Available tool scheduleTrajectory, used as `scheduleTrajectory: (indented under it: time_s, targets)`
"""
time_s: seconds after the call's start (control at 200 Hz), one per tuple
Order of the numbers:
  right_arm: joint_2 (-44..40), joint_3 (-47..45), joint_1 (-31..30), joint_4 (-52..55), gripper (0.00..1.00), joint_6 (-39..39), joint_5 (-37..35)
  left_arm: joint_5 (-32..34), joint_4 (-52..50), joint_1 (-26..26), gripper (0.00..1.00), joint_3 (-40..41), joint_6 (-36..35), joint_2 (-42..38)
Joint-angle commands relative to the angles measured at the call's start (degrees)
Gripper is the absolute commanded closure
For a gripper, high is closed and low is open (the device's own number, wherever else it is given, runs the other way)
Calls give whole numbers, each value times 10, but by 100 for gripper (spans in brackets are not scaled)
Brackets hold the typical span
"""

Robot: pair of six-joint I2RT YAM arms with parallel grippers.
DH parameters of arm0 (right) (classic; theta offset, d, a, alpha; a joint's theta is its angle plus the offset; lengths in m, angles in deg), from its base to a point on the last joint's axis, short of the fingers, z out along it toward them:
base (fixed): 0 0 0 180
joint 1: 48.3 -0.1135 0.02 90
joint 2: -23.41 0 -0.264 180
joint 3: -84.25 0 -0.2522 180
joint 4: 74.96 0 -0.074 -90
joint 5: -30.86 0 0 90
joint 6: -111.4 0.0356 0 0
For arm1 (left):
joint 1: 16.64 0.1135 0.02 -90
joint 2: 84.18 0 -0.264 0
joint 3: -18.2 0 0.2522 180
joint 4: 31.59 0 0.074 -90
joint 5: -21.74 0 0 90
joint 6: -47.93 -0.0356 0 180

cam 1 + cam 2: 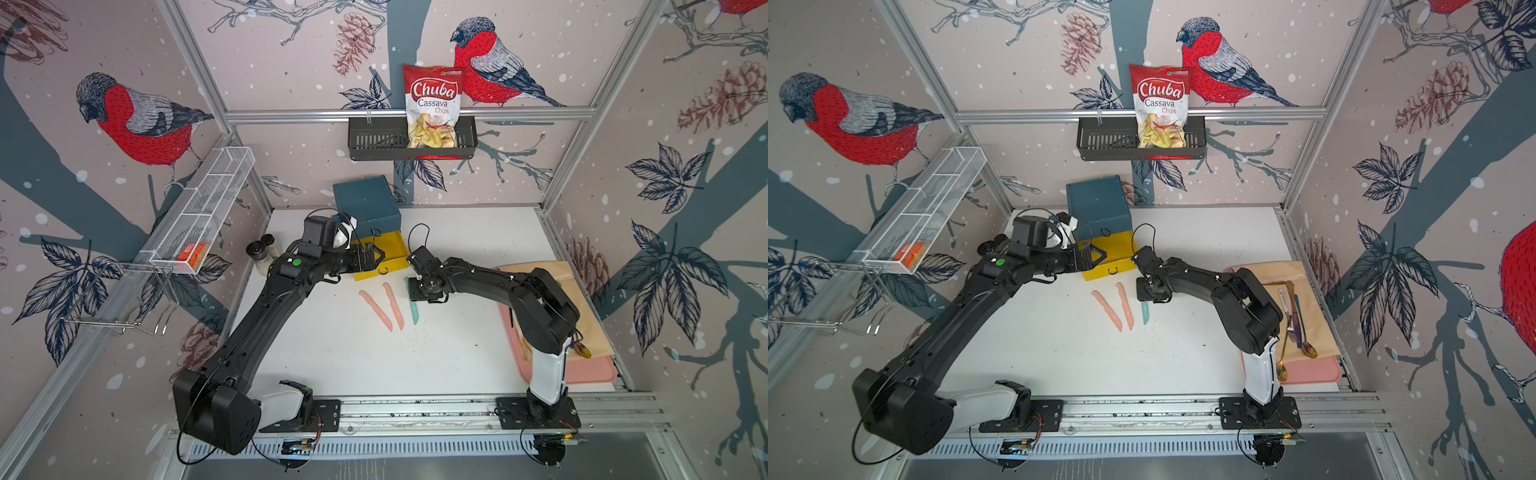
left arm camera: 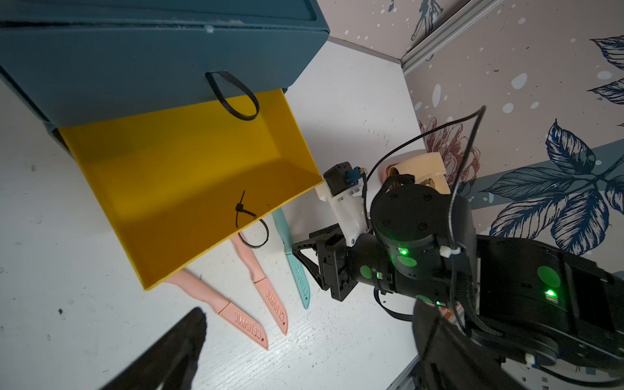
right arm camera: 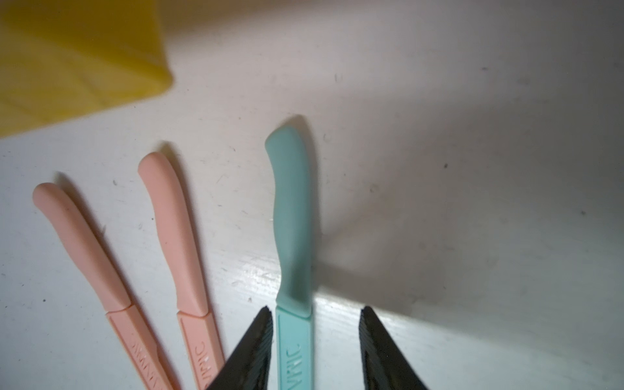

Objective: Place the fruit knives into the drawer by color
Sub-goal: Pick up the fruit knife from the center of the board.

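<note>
The dark teal drawer chest (image 1: 365, 203) (image 1: 1098, 201) (image 2: 152, 67) stands at the back of the table. One yellow drawer (image 1: 386, 249) (image 2: 189, 182) is pulled out, and nothing lies inside it. Two salmon-pink fruit knives (image 1: 376, 310) (image 1: 393, 305) (image 3: 81, 243) and one teal fruit knife (image 1: 413, 309) (image 3: 292, 216) lie side by side in front of it. My right gripper (image 1: 424, 291) (image 3: 316, 309) is open, pointing down, its jaws straddling the teal knife where handle meets blade. My left gripper (image 1: 376, 255) (image 2: 312, 324) is open and empty over the yellow drawer's front.
A black wall basket (image 1: 374, 143) holds a chips bag (image 1: 432, 108). A white mesh shelf (image 1: 208, 208) hangs on the left wall. Two small jars (image 1: 262, 249) stand beside the left arm. At the right, a pink tray (image 1: 590, 370) carries a tan mat and metal cutlery (image 1: 1296, 324).
</note>
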Motion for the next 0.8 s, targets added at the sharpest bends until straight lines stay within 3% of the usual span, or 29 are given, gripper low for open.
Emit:
scheduleTrajectory:
  time_s: [0.0, 0.255, 0.4, 0.796]
  targets:
    - [15, 10, -6, 0, 59, -15, -17, -11, 20, 0, 3, -7, 4, 4]
    - [37, 9, -22, 6, 67, -17, -44, -13, 21, 0, 3, -13, 2, 18]
    - [32, -8, -22, 19, 78, -22, -52, -14, 22, 0, 3, -16, 3, 22]
    - [-53, -100, -8, 65, 82, -46, -28, -24, 41, 0, 3, 4, 8, 24]
